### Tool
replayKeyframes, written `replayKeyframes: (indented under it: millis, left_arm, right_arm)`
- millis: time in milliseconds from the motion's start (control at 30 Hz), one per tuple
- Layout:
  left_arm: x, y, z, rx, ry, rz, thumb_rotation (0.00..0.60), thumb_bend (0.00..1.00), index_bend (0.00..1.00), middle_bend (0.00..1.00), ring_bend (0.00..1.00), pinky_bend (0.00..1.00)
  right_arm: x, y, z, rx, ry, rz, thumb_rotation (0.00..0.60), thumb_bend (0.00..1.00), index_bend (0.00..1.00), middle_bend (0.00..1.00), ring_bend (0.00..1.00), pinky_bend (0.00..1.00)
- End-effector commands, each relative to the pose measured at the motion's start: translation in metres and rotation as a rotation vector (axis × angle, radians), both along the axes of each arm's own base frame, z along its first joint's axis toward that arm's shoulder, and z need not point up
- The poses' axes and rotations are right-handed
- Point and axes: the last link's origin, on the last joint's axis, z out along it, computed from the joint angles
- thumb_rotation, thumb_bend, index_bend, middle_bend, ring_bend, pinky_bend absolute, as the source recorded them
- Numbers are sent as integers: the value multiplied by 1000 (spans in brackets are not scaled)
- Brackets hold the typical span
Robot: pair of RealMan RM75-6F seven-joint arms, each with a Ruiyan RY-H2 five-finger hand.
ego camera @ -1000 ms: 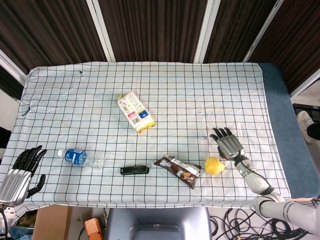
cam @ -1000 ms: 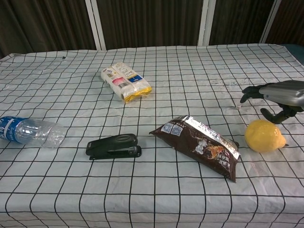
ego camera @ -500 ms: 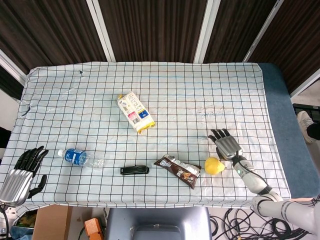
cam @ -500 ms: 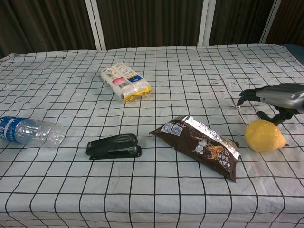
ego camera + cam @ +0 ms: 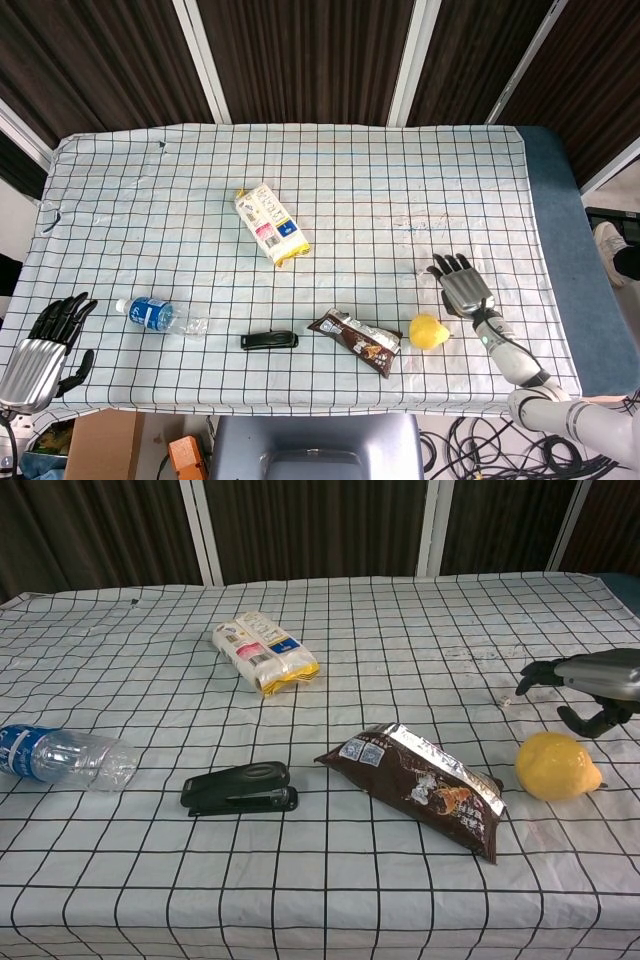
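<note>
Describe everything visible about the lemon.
The lemon is plain yellow and matte, plump, with a small pointed tip facing right in the chest view. It looks whole and unmarked. It lies on its side on the checked tablecloth near the front edge, right of the brown snack bag and apart from it. The right hand is just behind it, fingers apart, without touching it.

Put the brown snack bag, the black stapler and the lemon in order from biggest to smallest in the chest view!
1. brown snack bag: clearly the biggest and longest.
2. black stapler: longer than the lemon, but flat and thin.
3. lemon: shortest, though rounder and taller than the stapler, so those two are a close call.
</note>
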Motion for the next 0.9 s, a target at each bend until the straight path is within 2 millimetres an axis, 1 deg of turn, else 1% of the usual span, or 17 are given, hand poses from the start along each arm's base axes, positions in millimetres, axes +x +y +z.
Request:
replayKeyframes:
  millis: [33,100,167,233,300,400,433,467,533,567,667,733,900]
  left_arm:
    - [0,0,0,2,-1,0,600,511,0,0,0,94]
    - [0,0,0,3,-1,0,600,511,0,0,0,94]
    - [0,-1,1,3,-3,-4,600,511,0,0,0,94]
    - [0,-2,2,8,-6,-5,600,512,0,0,0,94]
    - [0,-3,3,11,-8,-5,600,512,0,0,0,94]
    - [-1,-4,4,13,-10,-3,600,511,0,0,0,94]
    - [-1,-4,4,15,-9,-2,600,511,0,0,0,94]
    - [-2,-5,4,16,-7,-2,600,511,0,0,0,94]
    - [-2,-5,4,17,-6,0,600,511,0,0,0,94]
    - [-2,-5,3,16,-5,0,600,511,0,0,0,94]
    - [0,-5,1,13,-6,-7,600,511,0,0,0,94]
    - [-1,-5,0,11,-2,-6,600,511,0,0,0,94]
    - [1,-5,-1,18,3,-13,600,510,0,0,0,94]
  right_arm:
    - [1,0,3,-9,-13,-1,600,695,140,0,0,0]
    - [2,0,8,-23,-32,3,600,694,137,0,0,0]
    - [4,4,19,-56,-52,30,600,694,126,0,0,0]
    - [6,16,34,-95,-67,76,600,695,101,0,0,0]
    - [9,35,48,-140,-95,131,600,694,72,0,0,0]
    - [9,82,73,-203,-137,221,600,646,23,0,0,0]
    - [7,107,84,-229,-145,243,600,617,8,0,0,0]
    - [4,125,91,-247,-142,253,600,598,1,0,0,0]
    - [-2,160,103,-273,-107,256,600,585,0,0,0,0]
    - [-6,180,108,-297,-86,247,600,583,0,0,0,0]
    - [-13,214,113,-367,-105,236,600,581,0,0,0,0]
    - [-18,221,113,-378,-112,213,600,579,0,0,0,0]
    - [-24,215,118,-397,-102,194,600,578,0,0,0,0]
